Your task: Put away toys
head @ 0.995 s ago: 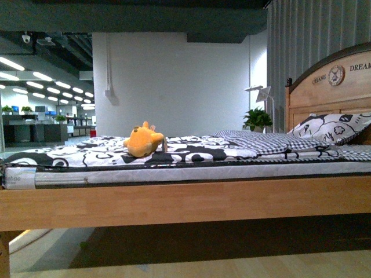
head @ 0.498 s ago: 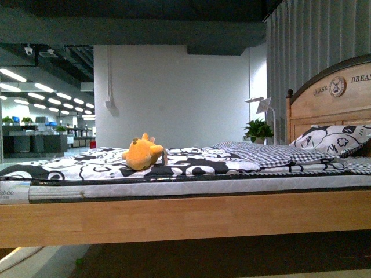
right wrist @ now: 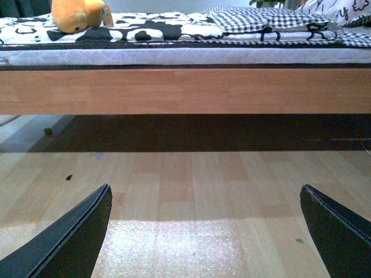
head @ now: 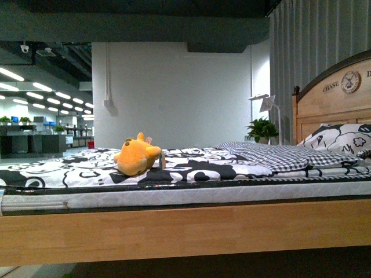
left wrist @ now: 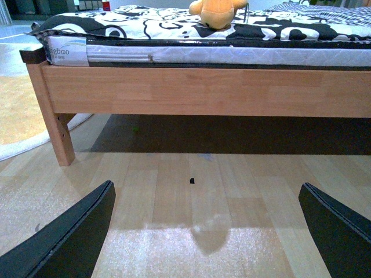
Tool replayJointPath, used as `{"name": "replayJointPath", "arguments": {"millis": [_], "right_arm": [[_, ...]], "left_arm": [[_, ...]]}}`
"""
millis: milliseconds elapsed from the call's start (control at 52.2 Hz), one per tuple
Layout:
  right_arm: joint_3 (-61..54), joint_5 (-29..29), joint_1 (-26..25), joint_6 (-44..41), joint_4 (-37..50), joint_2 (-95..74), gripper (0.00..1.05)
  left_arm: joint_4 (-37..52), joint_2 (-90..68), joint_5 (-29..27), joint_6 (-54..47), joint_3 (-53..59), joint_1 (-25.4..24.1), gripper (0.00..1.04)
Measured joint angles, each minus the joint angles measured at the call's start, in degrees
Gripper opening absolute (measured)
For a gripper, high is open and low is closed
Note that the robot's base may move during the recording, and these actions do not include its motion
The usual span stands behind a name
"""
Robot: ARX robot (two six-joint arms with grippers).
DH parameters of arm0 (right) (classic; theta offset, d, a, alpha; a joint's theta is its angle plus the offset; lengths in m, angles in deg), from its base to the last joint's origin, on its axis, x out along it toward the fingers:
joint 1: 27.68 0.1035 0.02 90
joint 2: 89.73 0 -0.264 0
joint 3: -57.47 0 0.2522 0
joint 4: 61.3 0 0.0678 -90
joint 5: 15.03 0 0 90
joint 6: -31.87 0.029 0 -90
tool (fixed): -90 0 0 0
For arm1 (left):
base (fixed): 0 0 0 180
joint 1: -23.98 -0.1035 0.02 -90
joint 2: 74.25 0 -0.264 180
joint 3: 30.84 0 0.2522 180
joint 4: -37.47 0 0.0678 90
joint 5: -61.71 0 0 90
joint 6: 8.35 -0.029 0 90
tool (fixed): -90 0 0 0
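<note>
Since earlier we have neared the bed (head: 174,231); headboard (head: 336,101) cropped; plush toy (head: 137,156) lies crosswise, facing unclear; left gripper (left wrist: 206,185) and right gripper (right wrist: 206,186) gape, empty.

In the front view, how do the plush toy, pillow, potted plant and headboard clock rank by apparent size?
1. plush toy and pillow: about alike; the picture edge cuts the pillow.
2. potted plant.
3. clock.

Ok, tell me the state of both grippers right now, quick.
Left gripper: open, holding nothing.
Right gripper: open, holding nothing.
</note>
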Motion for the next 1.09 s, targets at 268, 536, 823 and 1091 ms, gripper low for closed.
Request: {"name": "replayJointPath", "arguments": {"millis": [268, 536, 823, 1091], "right_arm": [[0.0, 0.0, 0.0, 0.0, 0.0, 0.0, 0.98], [0.0, 0.0, 0.0, 0.0, 0.0, 0.0, 0.98], [0.0, -0.2, 0.0, 0.0, 0.0, 0.0, 0.98], [0.0, 0.0, 0.0, 0.0, 0.0, 0.0, 0.98]], "left_arm": [[0.0, 0.0, 0.0, 0.0, 0.0, 0.0, 0.98], [0.0, 0.0, 0.0, 0.0, 0.0, 0.0, 0.98], [0.0, 0.0, 0.1, 0.0, 0.0, 0.0, 0.98], [0.0, 0.0, 0.0, 0.0, 0.0, 0.0, 0.98]]}}
